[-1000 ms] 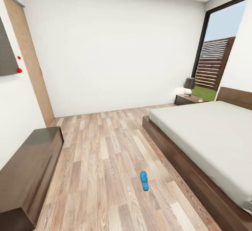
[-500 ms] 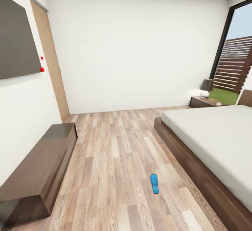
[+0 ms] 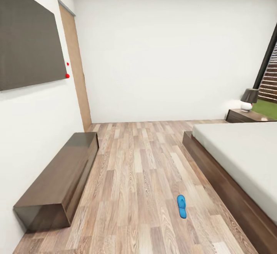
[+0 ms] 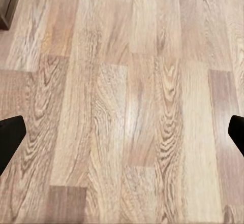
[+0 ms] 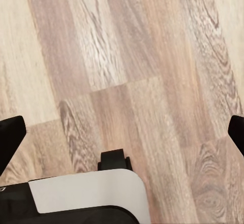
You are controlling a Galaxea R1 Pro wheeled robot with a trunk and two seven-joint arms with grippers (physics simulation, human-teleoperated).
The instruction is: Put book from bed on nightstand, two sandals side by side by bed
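Note:
One bright-blue sandal (image 3: 181, 206) lies flat on the wood-plank floor, a short way off the long side of the bed (image 3: 236, 156). The bed has a dark brown frame and a bare pale mattress. A dark brown nightstand (image 3: 246, 116) stands in the far right corner beyond the bed. The book is out of view. My left gripper (image 4: 122, 137) hangs open over bare floor planks, its black fingertips (image 4: 10, 135) at the picture's edges. My right gripper (image 5: 122, 132) is open too, over floor, with nothing between its fingers.
A long low dark-brown cabinet (image 3: 61, 177) runs along the left wall under a dark wall panel (image 3: 27, 46). A wooden door (image 3: 75, 69) stands beyond it. A lamp (image 3: 249, 99) sits on the nightstand. My own white base (image 5: 86, 191) shows below the right gripper.
The camera has turned left: the whole picture has slid right, showing more of the left wall and dark panel and less of the bed and window. The sandal lies where it was.

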